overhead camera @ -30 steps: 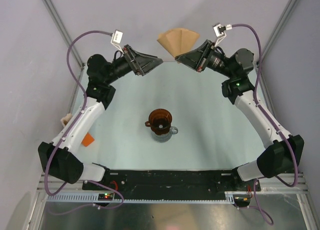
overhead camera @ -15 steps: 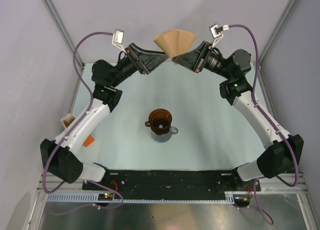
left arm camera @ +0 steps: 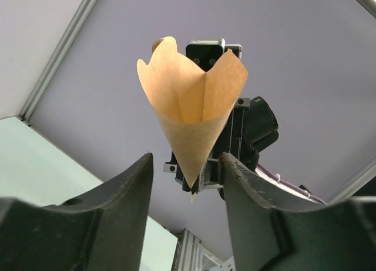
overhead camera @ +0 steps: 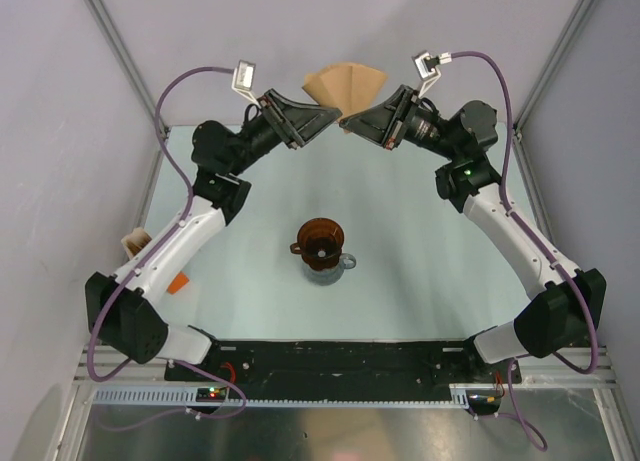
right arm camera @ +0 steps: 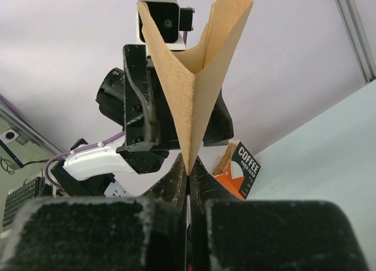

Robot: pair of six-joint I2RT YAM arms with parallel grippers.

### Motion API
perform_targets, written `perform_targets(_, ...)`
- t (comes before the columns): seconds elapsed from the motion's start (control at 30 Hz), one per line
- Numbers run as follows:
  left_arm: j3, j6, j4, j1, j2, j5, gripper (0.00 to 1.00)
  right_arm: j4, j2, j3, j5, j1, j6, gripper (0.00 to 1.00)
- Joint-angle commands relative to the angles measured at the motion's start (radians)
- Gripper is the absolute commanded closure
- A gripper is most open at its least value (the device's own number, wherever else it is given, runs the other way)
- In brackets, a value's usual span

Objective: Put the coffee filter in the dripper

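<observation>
While right jaws clench its tip, the coffee filter (left arm camera: 191, 106) stands tip-down, mouth up, left jaws parted nearby.

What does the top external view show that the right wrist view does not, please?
Only top external: the dripper at the centre of the table, away from both grippers. Only right wrist: the right gripper shut on the pointed tip of the coffee filter, and COFFEE lettering on an orange box. Both: the cone-shaped filter held aloft, with the left gripper facing it.
</observation>
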Motion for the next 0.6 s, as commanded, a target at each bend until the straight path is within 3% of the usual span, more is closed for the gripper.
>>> perform_targets(0.0, 0.006, -0.021, 0.038, -0.011, 0.006, -0.025, 0.54, 0.035, -0.013, 0.002, 0.018, 0.005, -0.020, 1.00)
perform_targets(0.13, 0.001, -0.030, 0.038, -0.010, 0.003, -0.026, 0.79, 0.028, -0.019, 0.000, 0.016, 0.002, -0.024, 1.00)
perform_targets(0.23, -0.001, -0.023, 0.039, -0.006, -0.006, -0.024, 0.92, 0.023, -0.027, -0.010, 0.014, -0.003, -0.028, 1.00)
perform_targets(0.33, 0.003, -0.007, 0.039, 0.002, -0.014, -0.013, 0.95, 0.021, -0.038, -0.026, 0.014, -0.006, -0.028, 1.00)
perform_targets(0.57, 0.033, 0.007, 0.038, 0.061, -0.016, -0.007, 0.91, 0.031, -0.058, -0.053, 0.011, -0.007, -0.037, 1.00)
